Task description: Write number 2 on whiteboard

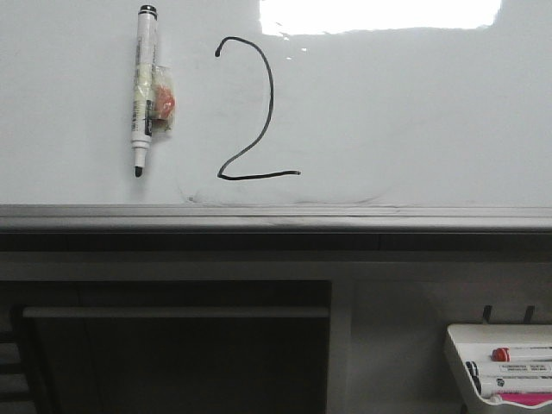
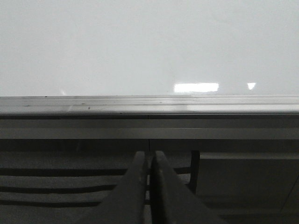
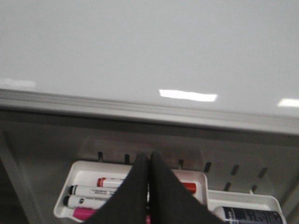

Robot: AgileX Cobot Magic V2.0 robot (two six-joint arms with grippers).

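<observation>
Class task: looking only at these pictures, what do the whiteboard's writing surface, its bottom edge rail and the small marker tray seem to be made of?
Whiteboard: glossy coated white panel, judging by the mirror-like glare; the coating itself cannot be told.
Edge rail: probably brushed aluminium, grey with a dull streaky sheen.
Marker tray: likely moulded white plastic, with rounded corners and a smooth matte wall.

Black digit on a glossy white board

The number 2 (image 1: 255, 112) is a thin black hand-drawn figure with a hooked top, a long curve sweeping down to the left and a flat base stroke running right. It stands upright on the whiteboard (image 1: 414, 121), above the grey metal edge rail; a bright glare patch sits at the board's top, faint smudges below the digit.
</observation>
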